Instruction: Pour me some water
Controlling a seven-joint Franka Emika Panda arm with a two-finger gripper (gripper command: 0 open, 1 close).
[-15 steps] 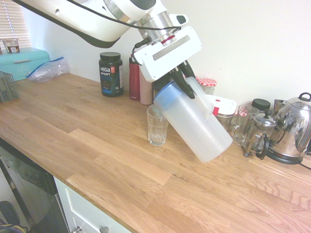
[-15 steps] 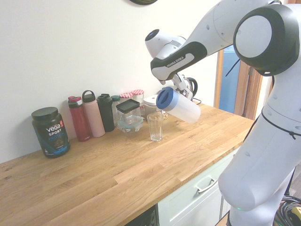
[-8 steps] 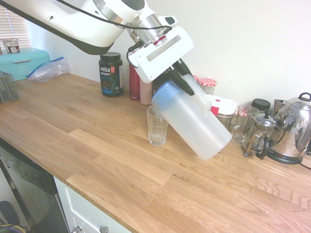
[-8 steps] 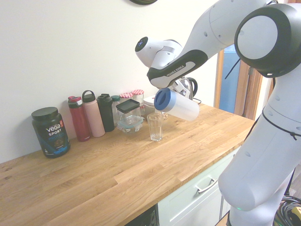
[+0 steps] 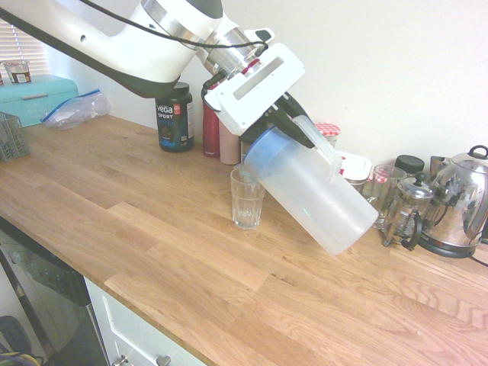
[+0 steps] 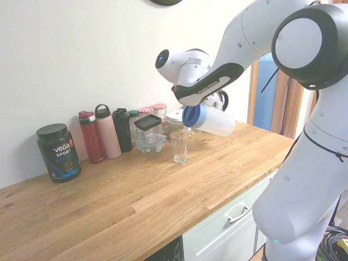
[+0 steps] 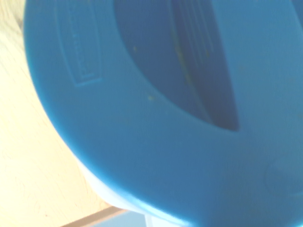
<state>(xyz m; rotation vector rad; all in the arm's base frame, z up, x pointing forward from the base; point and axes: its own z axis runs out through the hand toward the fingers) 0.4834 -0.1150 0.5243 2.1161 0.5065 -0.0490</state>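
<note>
The end effector [image 5: 293, 126] is clenched on the handle of the jug [image 5: 309, 191], a tall frosted-white plastic jug with a blue lid [image 5: 258, 149]. The jug is in the air above the wooden tabletop [image 5: 152, 229] and it is strongly tilted, with the lid end a little higher and the base lower. The landmark here is the empty drinking glass [image 5: 247, 197], which stands upright on the tabletop. The blue lid is just above the rim of the glass and a little to one side of it; from the first exterior view I cannot tell if the lid touches the glass. The water [image 5: 305, 210] shows only as a faint line through the frosted wall of the jug, so it is inside the jug, above and beside the glass. No stream is visible between the lid and the glass.

In the second exterior view the jug [image 6: 213, 120] lies almost level, its lid above the glass [image 6: 179, 145]. The wrist view is filled by the blue lid [image 7: 156, 109], out of focus, with a strip of pale wood at one edge.

Behind the glass, along the wall, stand a dark tub [image 5: 174, 116] with white print, a red bottle [image 6: 91, 137], a pink bottle [image 6: 107, 132] and a dark bottle [image 6: 123, 129]. Farther from the glass, past the base of the jug, are a French press [image 5: 408, 212] and a steel kettle [image 5: 460, 203]. Well apart from the glass, at the other end of the tabletop, is a turquoise box [image 5: 38, 95].
</note>
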